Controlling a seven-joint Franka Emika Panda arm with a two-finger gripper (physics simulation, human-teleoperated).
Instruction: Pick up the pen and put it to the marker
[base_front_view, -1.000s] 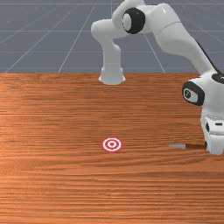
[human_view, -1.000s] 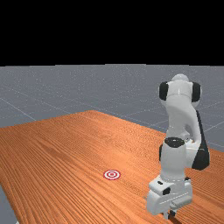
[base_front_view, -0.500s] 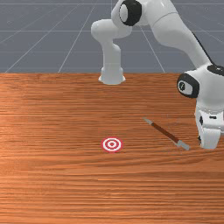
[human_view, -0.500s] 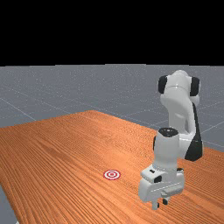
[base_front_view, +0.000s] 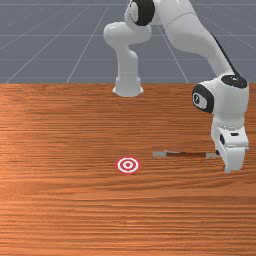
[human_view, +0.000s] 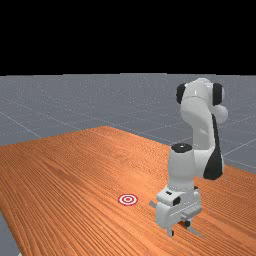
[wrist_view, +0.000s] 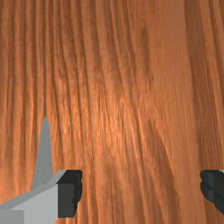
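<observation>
Inward from the arm-side edge of the orange-brown wooden surface (base_front_view: 60, 210), a slim brown-and-grey pen (base_front_view: 187, 154) looks light, stiff; pinch mid-barrel. White two-finger gripper (wrist_view: 141, 192): spread wide, empty.

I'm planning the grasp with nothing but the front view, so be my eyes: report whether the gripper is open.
Observer: Open. In the wrist view, the gripper has its two fingers wide apart.
Operator: Now locate the pen's pointed tip against those fingers.
Observer: It lies outside the gap, beside one finger's outer side.
Operator: Give me the tip's direction relative to the target.
Observer: Away from it; in the far view, the tip juts out past the gripper on the side opposite the target.
</observation>
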